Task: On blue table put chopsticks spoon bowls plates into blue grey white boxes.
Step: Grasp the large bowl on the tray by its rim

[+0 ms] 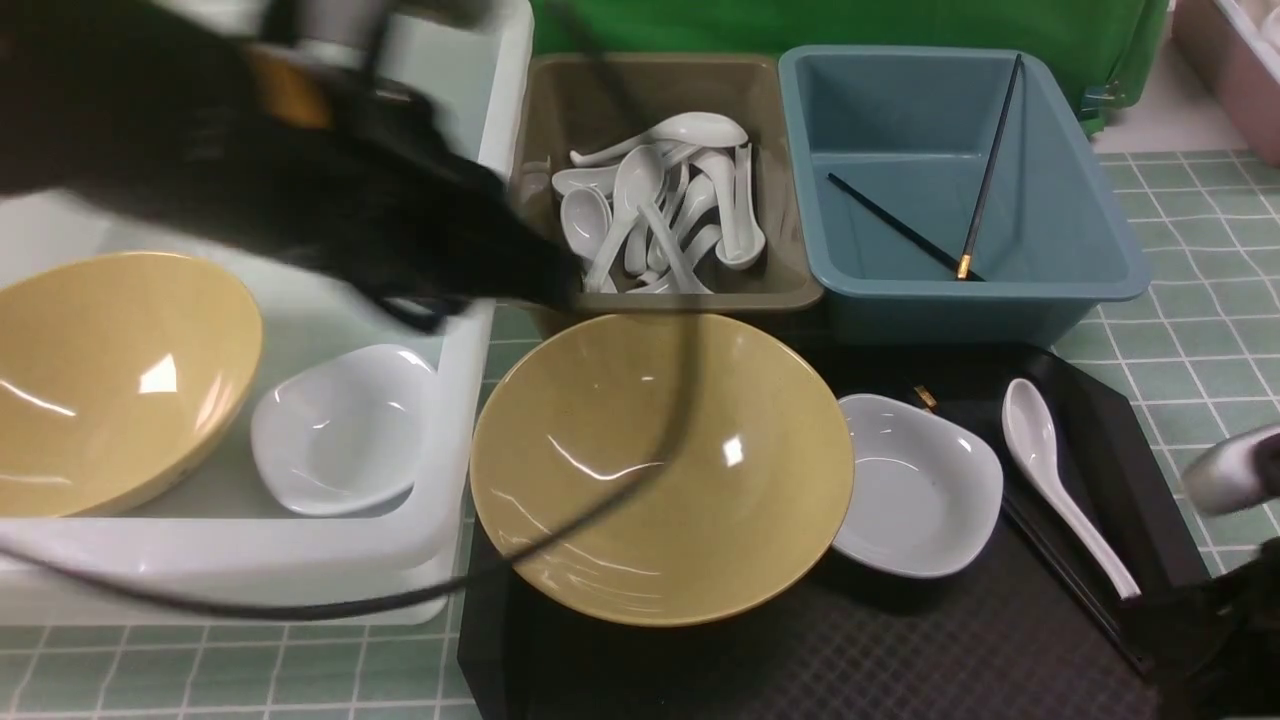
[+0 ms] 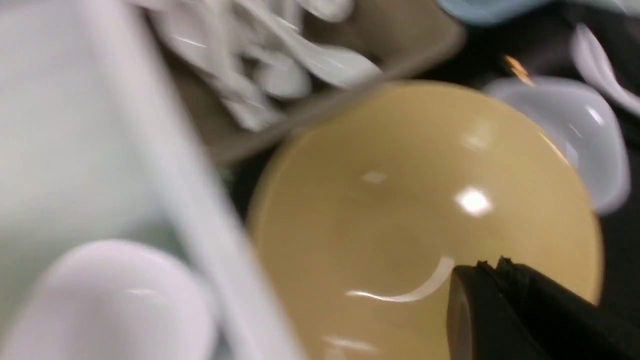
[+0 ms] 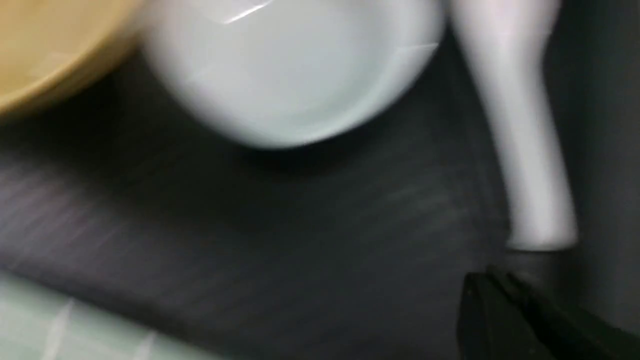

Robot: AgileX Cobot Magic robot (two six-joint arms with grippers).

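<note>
A yellow bowl (image 1: pixel 660 470), a small white dish (image 1: pixel 915 490), a white spoon (image 1: pixel 1060 480) and a dark chopstick (image 1: pixel 1065 565) lie on the black tray (image 1: pixel 800 660). My left gripper (image 1: pixel 560 285), blurred, hangs over the bowl's far rim. In the left wrist view it (image 2: pixel 492 265) is shut and empty above the yellow bowl (image 2: pixel 400 200). My right gripper (image 3: pixel 492 280) is shut on the dark chopstick, just off the end of the spoon handle (image 3: pixel 530 175), with the white dish (image 3: pixel 290 75) beyond. Its arm (image 1: pixel 1230 620) shows at the front right.
The white box (image 1: pixel 470 420) on the left holds a yellow bowl (image 1: pixel 110 380) and a small white dish (image 1: pixel 340 430). The grey box (image 1: pixel 790 270) holds several white spoons (image 1: pixel 660 200). The blue box (image 1: pixel 1100 230) holds two chopsticks (image 1: pixel 985 170). A black cable (image 1: pixel 300 605) crosses the front.
</note>
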